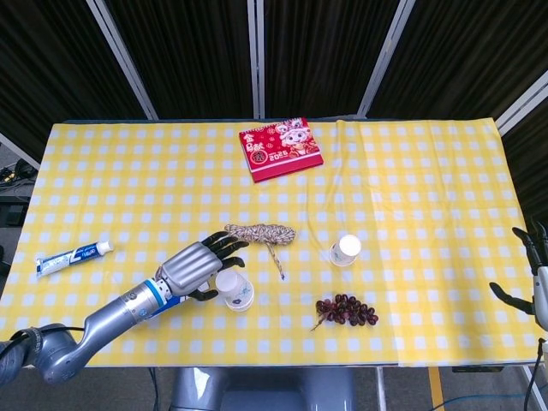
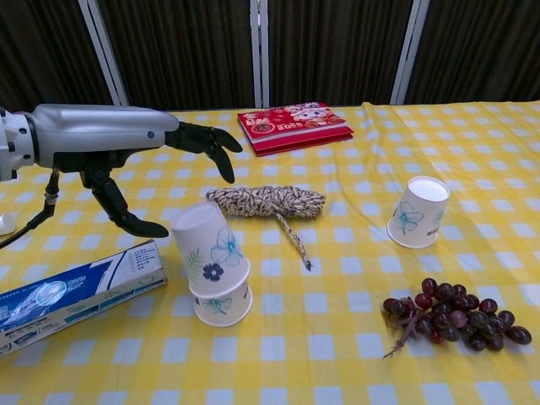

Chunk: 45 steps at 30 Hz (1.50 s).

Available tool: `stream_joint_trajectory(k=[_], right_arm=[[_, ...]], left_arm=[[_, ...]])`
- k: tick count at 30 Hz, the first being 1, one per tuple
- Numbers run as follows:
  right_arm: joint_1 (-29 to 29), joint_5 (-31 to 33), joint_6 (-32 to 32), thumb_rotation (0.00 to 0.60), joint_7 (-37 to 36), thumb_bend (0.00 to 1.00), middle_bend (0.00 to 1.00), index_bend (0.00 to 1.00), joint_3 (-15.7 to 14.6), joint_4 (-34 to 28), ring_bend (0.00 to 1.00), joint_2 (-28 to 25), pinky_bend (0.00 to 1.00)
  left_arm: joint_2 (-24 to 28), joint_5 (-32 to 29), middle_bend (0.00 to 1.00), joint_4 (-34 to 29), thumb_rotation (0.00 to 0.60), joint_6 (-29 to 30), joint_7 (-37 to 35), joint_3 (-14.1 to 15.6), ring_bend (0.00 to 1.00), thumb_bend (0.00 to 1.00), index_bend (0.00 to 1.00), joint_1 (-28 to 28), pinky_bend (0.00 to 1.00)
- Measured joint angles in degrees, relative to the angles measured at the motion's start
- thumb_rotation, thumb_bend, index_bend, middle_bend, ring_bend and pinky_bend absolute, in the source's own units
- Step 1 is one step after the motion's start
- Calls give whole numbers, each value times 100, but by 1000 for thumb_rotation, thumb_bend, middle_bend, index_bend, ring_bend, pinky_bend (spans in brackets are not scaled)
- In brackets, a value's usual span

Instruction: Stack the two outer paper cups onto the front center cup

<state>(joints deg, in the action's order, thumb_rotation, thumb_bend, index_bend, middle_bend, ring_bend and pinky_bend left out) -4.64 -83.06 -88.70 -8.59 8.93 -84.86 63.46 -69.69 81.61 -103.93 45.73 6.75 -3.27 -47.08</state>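
Note:
Two white paper cups with blue flowers stand upside down at the front centre, one on the other. The upper cup point(image 2: 211, 249) leans left on the lower cup point(image 2: 224, 302); the same stack point(image 1: 235, 289) shows in the head view. My left hand point(image 2: 173, 145) hovers behind and left of the stack with its fingers spread, holding nothing and apart from the cups. A third cup point(image 2: 419, 212) stands upside down alone at the right. My right hand point(image 1: 533, 276) hangs at the table's right edge, fingers apart and empty.
A coil of rope point(image 2: 266, 201) lies just behind the stack. Dark grapes point(image 2: 451, 316) sit at the front right. A red packet point(image 2: 291, 125) lies at the back, a toothpaste box point(image 2: 72, 295) at the front left, and a toothpaste tube point(image 1: 73, 255) further left.

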Motion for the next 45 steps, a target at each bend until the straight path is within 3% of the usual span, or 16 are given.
stream_joint_trajectory(k=[9, 14, 19, 25, 28, 32, 39, 45], right_arm=[[-2, -9, 31, 600, 36, 20, 0, 180, -23, -23, 0, -3, 0], [-19, -39, 83, 600, 97, 20, 0, 163, -58, -16, 0, 15, 0], [-37, -85, 104, 600, 176, 19, 0, 156, -94, -24, 0, 55, 0], [-90, -172, 205, 600, 242, 20, 0, 160, -165, -85, 0, 105, 0], [-131, -225, 270, 600, 293, 20, 0, 174, -202, -179, 0, 147, 0], [-216, -255, 373, 600, 288, 19, 0, 207, -203, -336, 0, 166, 0], [-620, -361, 845, 600, 441, 39, 28, 282, -120, -828, 0, 119, 11], [-1474, 183, 2147, 600, 1118, 69, 14, 254, 177, -1254, 0, 251, 2]], left_arm=[[44, -25, 0, -4, 600, 300, -124, 40, 0, 196, 73, 199, 0], [72, -150, 0, -26, 600, 816, -123, 111, 0, 195, 41, 574, 0], [-20, -134, 0, 56, 600, 1929, 221, 297, 0, 195, 24, 1268, 0], [-191, 104, 0, 449, 600, 3567, 642, 655, 0, 194, 24, 2483, 0], [-191, 264, 0, 627, 600, 4033, 649, 853, 0, 194, 24, 2964, 0], [-120, 474, 0, 738, 600, 4246, 627, 960, 0, 194, 24, 3191, 0], [33, 496, 0, 736, 600, 4326, 372, 843, 0, 194, 23, 3316, 0], [172, 537, 0, 721, 600, 4208, 30, 737, 0, 194, 21, 3347, 0]])
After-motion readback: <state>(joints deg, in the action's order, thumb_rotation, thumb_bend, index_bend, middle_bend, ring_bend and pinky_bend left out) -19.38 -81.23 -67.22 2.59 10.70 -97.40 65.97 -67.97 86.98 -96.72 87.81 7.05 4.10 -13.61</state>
